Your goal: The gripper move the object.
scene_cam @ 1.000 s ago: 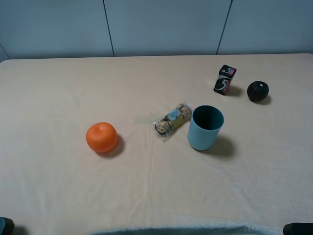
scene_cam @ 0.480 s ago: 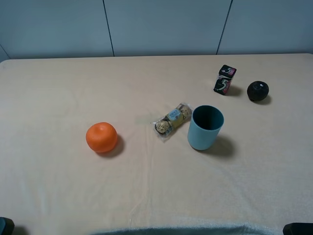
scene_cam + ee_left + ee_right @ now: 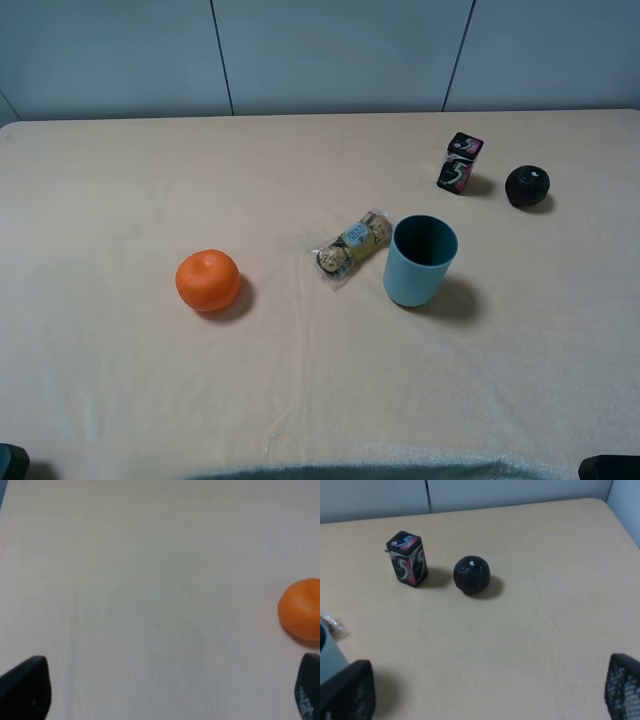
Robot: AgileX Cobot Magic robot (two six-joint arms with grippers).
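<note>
the object (image 3: 353, 247) lay flat on the table (image 3: 120, 380), slanted, its far end just beside the blue cup (image 3: 420, 261) and well apart from the orange fruit (image 3: 208, 280). the small patterned box (image 3: 459, 162) stood upright near a dark ball (image 3: 526, 186) toward the far right. the left gripper (image 3: 165, 692) hung over bare table with its jaws spread wide, clasping nothing; the right gripper (image 3: 487, 695) likewise had its jaws spread and empty.
</note>
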